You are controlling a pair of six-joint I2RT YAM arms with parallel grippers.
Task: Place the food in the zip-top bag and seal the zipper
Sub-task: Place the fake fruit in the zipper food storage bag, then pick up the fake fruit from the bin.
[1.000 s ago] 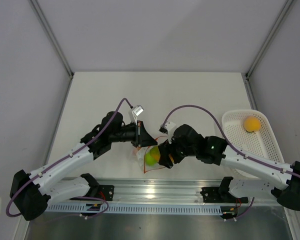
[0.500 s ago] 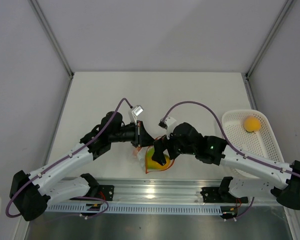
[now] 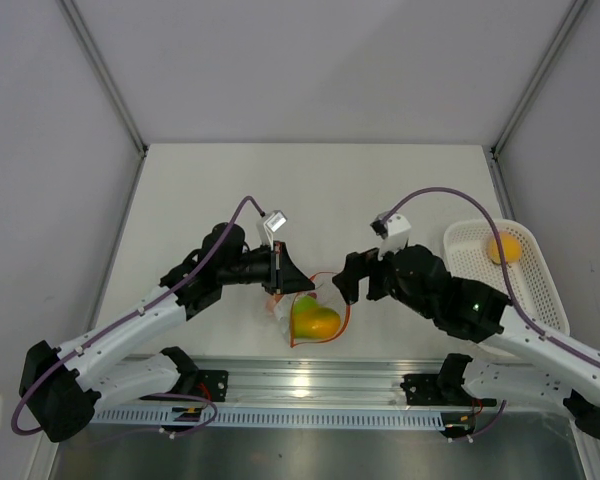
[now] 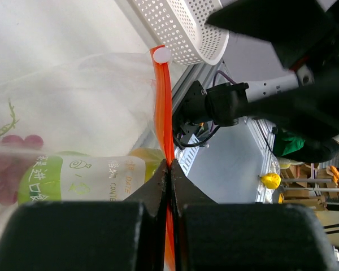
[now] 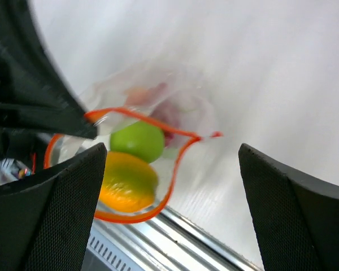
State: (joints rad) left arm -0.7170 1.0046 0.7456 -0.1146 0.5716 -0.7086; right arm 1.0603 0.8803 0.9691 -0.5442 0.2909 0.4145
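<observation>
Several toy fruits (image 5: 138, 141) sit in the limp, slippery zip-top bag (image 4: 73, 101) by the table's (image 3: 310, 190) near edge; the left gripper (image 4: 169, 169) pinches its stiffer zipper (image 4: 163, 101), likely the surest hold, while the right gripper (image 3: 350, 285) hovers spread beside it.

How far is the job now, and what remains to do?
Done: a lime green fruit and a yellow-orange fruit lie inside the zip-top bag. In hand: the left gripper pinches the zipper while the mouth gapes; the right gripper is open and empty. Left: a loose fruit sits in the white basket; then seal.
</observation>
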